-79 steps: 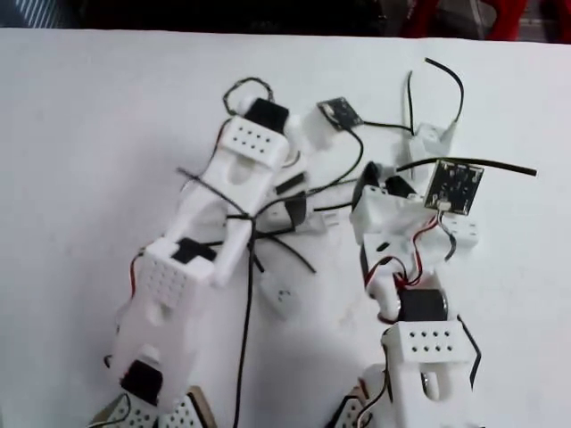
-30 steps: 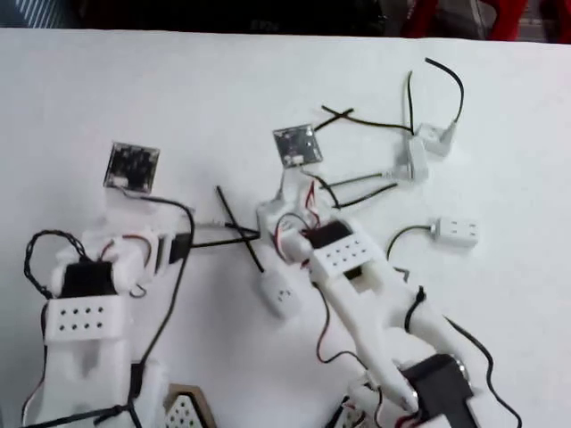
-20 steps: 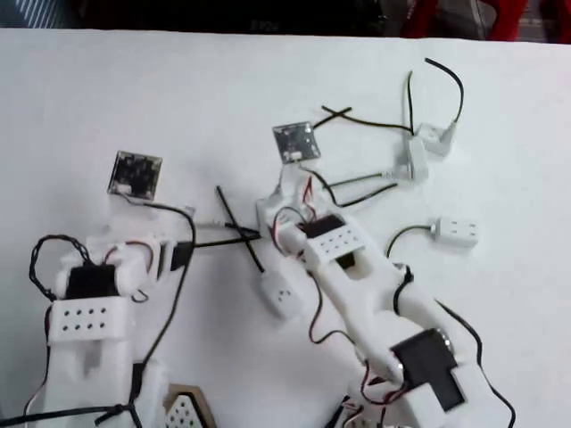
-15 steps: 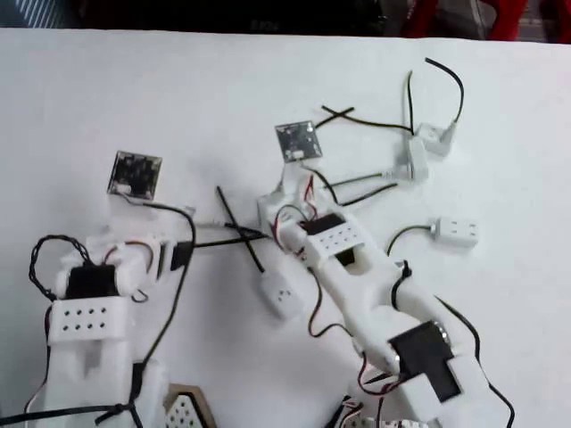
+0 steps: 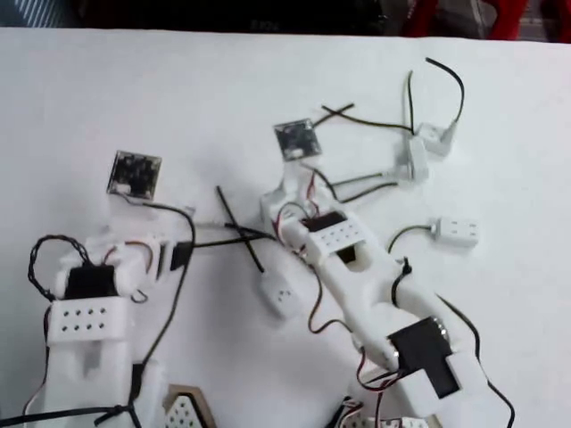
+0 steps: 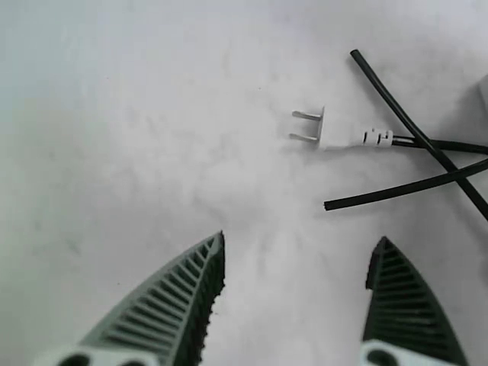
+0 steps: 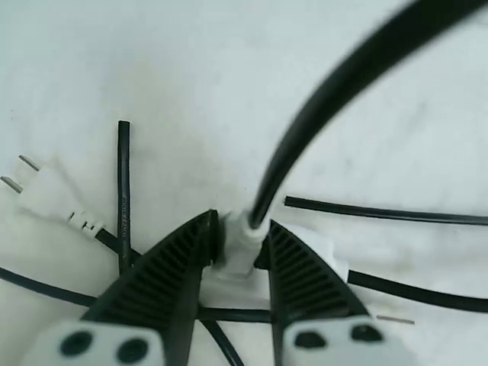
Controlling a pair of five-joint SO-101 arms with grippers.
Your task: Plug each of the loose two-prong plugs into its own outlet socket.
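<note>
Against the earliest high view, finds the left arm drawn back from the middle to the near left of the table [image 5: 107,89], and the right arm swung in from the right side to the middle. Over the last second, sees the right arm edge only slightly farther from the front. Shows the right gripper [image 7: 240,229] pinched narrow on a white plug [image 7: 238,255], with a black cable [image 7: 320,114] rising from it. Puts a second two-prong plug [image 6: 319,128] lying loose on the table ahead of the left gripper [image 6: 299,240], its fingers spread wide around nothing. Leaves one outlet socket [image 5: 284,294] between the arms and a second outlet socket [image 5: 456,230] well off to the right. Cannot read any marking on them.
</note>
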